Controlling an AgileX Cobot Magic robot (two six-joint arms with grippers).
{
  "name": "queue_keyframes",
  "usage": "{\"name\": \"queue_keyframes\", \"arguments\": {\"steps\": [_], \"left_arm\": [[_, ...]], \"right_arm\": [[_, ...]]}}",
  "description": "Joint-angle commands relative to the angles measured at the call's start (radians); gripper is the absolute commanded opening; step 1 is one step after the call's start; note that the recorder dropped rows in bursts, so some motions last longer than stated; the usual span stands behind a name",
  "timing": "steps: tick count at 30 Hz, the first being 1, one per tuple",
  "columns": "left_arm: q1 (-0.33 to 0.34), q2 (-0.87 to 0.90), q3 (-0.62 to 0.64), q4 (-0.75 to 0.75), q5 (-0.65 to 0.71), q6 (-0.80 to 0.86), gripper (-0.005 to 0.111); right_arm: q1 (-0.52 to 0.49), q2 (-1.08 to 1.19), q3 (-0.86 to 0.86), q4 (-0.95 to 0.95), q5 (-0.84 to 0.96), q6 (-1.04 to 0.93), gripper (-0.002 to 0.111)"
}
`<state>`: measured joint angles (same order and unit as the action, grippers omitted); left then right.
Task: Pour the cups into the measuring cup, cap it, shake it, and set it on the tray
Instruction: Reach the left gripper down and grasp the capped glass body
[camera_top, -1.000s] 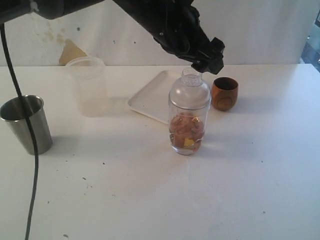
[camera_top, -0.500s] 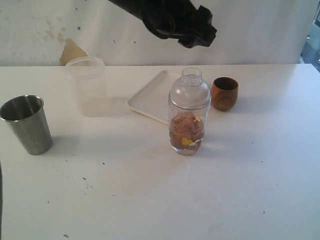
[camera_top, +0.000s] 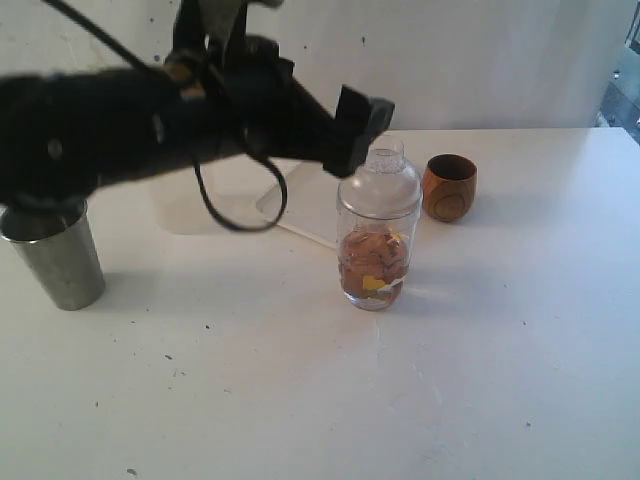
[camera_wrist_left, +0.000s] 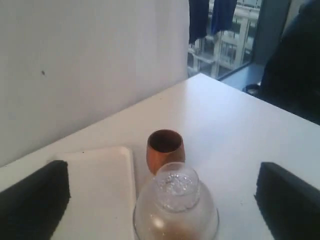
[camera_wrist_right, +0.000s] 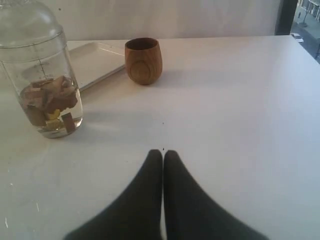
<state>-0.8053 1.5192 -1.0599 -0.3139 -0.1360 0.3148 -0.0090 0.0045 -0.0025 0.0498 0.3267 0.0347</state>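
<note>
My left hand: spread wide either side of the cap, touching nothing.
Measuring cup: capped, on the table just beside the tray.
Risk: squeezing the dome may pop it loose, spilling when I shake.
My right hand: pinched shut, idle.

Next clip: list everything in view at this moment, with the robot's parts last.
table: one, white, under everything
measuring cup: one, clear, mid-table
cap: one, clear, on the measuring cup
pieces: several, brown and yellow, inside the measuring cup
wooden cup: one, brown, right of the tray
steel tumbler: one, grey, far left
tray: one, white, behind the measuring cup
frosted tub: one, whitish, partly hidden, left of the tray
left gripper: one, black, jaws open near the cap
right gripper: one, black, jaws shut
</note>
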Motion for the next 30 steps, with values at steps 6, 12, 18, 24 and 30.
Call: {"name": "queue_keyframes", "arguments": {"steps": [6, 12, 18, 24, 30], "left_arm": [[-0.051, 0.150, 0.227, 0.178, -0.415, -0.254, 0.096], [-0.054, 0.248, 0.256, 0.393, -0.505, -0.360, 0.096], [-0.054, 0.291, 0.256, 0.354, -0.524, -0.418, 0.096], [-0.054, 0.399, 0.256, 0.254, -0.609, -0.337, 0.096], [-0.054, 0.485, 0.185, 0.184, -0.679, -0.251, 0.096]], "right_arm": [[-0.006, -0.004, 0.002, 0.002, -0.011, 0.004, 0.000], [-0.006, -0.004, 0.002, 0.002, -0.011, 0.004, 0.000], [-0.006, -0.004, 0.002, 0.002, -0.011, 0.004, 0.000], [-0.006, -0.004, 0.002, 0.002, -0.011, 0.004, 0.000], [-0.006, -0.004, 0.002, 0.002, -0.011, 0.004, 0.000]]}}
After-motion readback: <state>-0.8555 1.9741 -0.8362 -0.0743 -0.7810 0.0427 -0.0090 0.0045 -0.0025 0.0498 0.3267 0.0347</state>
